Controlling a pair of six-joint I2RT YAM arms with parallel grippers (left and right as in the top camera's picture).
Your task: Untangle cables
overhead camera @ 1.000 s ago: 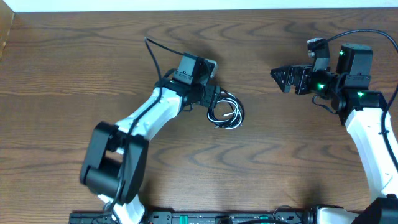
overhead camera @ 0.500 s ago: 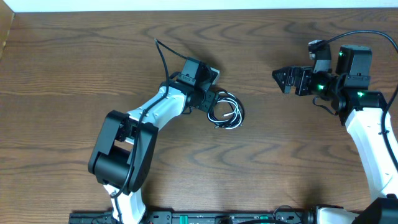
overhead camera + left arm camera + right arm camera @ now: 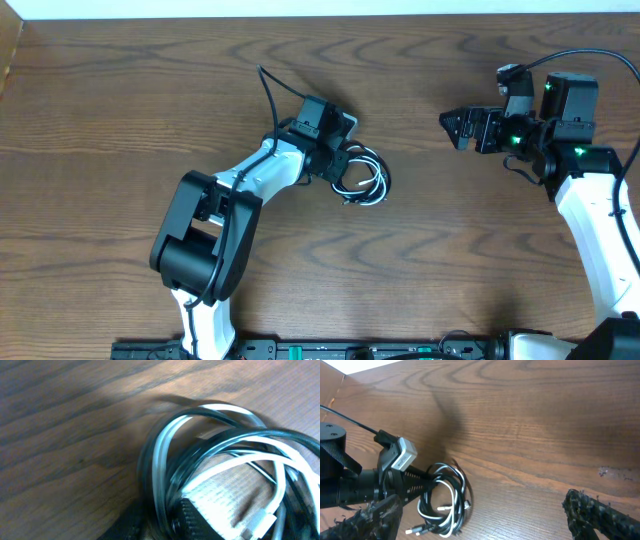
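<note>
Though the coil is small in my overhead view, I can place the cables (image 3: 365, 178) on the table (image 3: 120, 120), above the middle and a little right of centre, just beside the left gripper (image 3: 339, 164). From the right wrist camera the bundle is longer than it is wide. Its long axis runs from the far side of that view to the near side, and a loose end trails out at the near left, pointing left. Close up on the left wrist feed, the white cord (image 3: 159, 462) and the black cord (image 3: 240, 439) arch over each other in nested loops, and a white plug (image 3: 263, 522) points down to the left.

That close view is blurred and cut off at the right and bottom, so I cannot trace either cord end to end. The left fingers reach into the coil's left rim with strands between them, but I cannot tell whether they are clamped.

The left arm rises from the near edge, bends at its dark elbow and stretches its white forearm up and to the right. The right arm comes up from the right corner with its wrist turned left. The right gripper (image 3: 452, 128) hangs well apart from the coil, its jaws spread wide.
</note>
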